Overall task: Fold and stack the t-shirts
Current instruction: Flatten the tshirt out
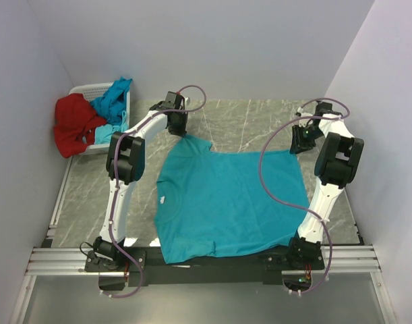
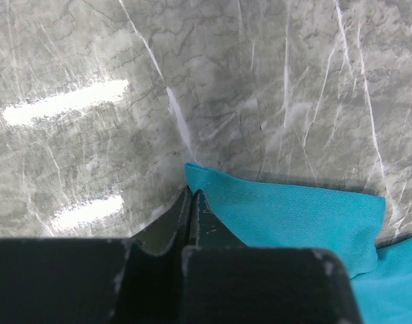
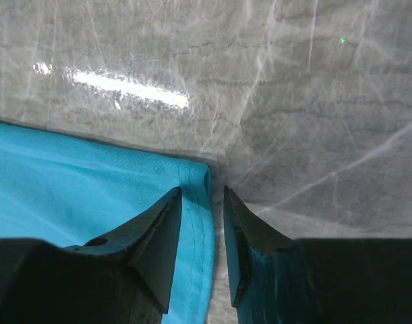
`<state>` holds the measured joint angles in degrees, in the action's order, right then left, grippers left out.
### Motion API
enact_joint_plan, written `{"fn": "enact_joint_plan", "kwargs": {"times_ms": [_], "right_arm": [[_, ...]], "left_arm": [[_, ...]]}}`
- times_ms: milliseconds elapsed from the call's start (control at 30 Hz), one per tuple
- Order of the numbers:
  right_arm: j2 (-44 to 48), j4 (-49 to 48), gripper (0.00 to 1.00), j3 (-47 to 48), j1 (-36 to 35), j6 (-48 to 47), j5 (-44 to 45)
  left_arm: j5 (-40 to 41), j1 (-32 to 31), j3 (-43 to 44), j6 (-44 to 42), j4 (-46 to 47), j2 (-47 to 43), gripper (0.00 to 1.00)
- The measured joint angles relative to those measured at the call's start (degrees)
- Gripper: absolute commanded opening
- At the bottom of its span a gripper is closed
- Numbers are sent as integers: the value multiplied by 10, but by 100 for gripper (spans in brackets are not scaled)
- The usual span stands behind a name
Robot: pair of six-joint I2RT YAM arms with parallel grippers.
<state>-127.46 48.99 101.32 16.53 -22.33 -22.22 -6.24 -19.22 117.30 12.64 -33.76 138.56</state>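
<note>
A turquoise t-shirt (image 1: 226, 199) lies spread flat in the middle of the table. My left gripper (image 1: 178, 129) is at its far left corner. In the left wrist view the gripper (image 2: 191, 194) is shut, and the edge of the sleeve corner (image 2: 286, 209) runs into the fingertips. My right gripper (image 1: 300, 143) is at the far right corner. In the right wrist view it (image 3: 202, 192) is open and straddles the hemmed corner (image 3: 195, 177). The left finger is over the cloth and the right finger over bare table. A red t-shirt (image 1: 74, 125) and more turquoise shirts (image 1: 113, 101) hang from the basket.
The white plastic basket (image 1: 91, 88) stands at the far left corner against the wall. The grey marble table (image 1: 246, 118) is walled in on the left, back and right. The shirt's near hem reaches the arm bases' rail (image 1: 212, 260).
</note>
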Motion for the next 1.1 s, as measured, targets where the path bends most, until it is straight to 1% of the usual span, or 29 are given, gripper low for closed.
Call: {"fn": "enact_joint_plan", "kwargs": {"times_ms": [167,467,567,700,967,1033,1067,1100], "right_arm": [[-6,4,39,5,0,2,-3],[-42,25,38,66,-13,2,-2],[-43,29,38,68,-19,1,-1],[-43,33,34,68,-24,-3,-1],[-46,43,33,73,-24,-14,6],[-46,43,26,73,-24,-16,10],[-46,43,19,73,-24,-17,13],[-46,43,16,73,-24,-17,15]], "left_arm": [[0,0,0,0,-1,0,0],[0,0,1,0,-2,0,0],[0,0,1,0,-2,0,0],[0,0,1,-1,-2,0,0],[0,0,2,-2,-4,0,0],[0,0,2,-2,-4,0,0],[0,1,2,-2,-4,0,0],[0,1,2,-2,-4,0,0]]}}
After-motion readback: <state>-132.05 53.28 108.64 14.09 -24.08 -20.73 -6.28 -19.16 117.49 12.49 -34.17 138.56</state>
